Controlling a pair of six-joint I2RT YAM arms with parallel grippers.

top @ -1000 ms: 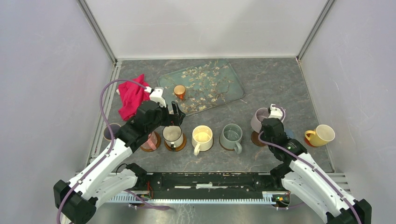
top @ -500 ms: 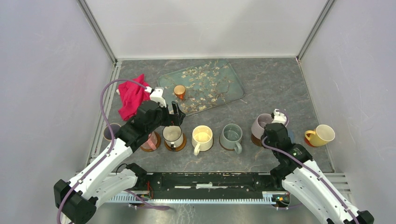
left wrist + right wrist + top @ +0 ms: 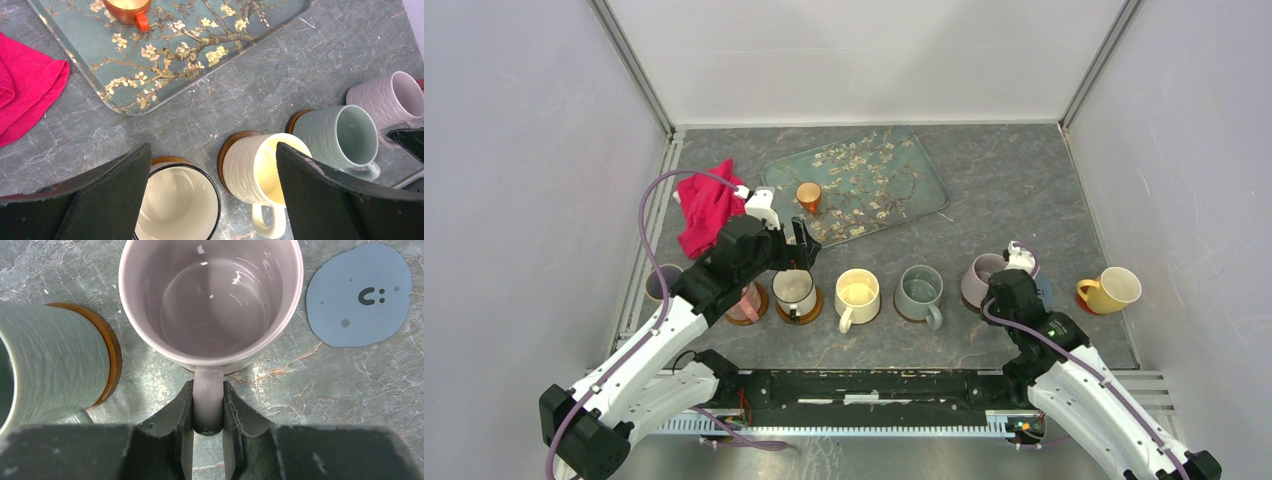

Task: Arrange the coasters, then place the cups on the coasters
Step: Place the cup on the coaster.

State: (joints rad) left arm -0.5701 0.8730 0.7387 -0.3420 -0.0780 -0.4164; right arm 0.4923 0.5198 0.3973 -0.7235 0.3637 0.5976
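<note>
Nearest us, the right end effector (image 3: pixel 208 405) was pinching the handle of the mauve mug (image 3: pixel 210 300). The handle ran straight back between its fingers and the cup lay directly ahead, over what looked like a sliver of brown coaster (image 3: pixel 240 371). Just beside the mug to the right, apart from it, lay the bare grey-blue coaster (image 3: pixel 360 295). The yellow mug (image 3: pixel 1112 290) sat farther right on the bench (image 3: pixel 1024 180), so we judged the right arm nearer to both. Farther left, the left end effector (image 3: pixel 212 165) hung spread wide above the black-rimmed cream mug (image 3: pixel 175 205).
</note>
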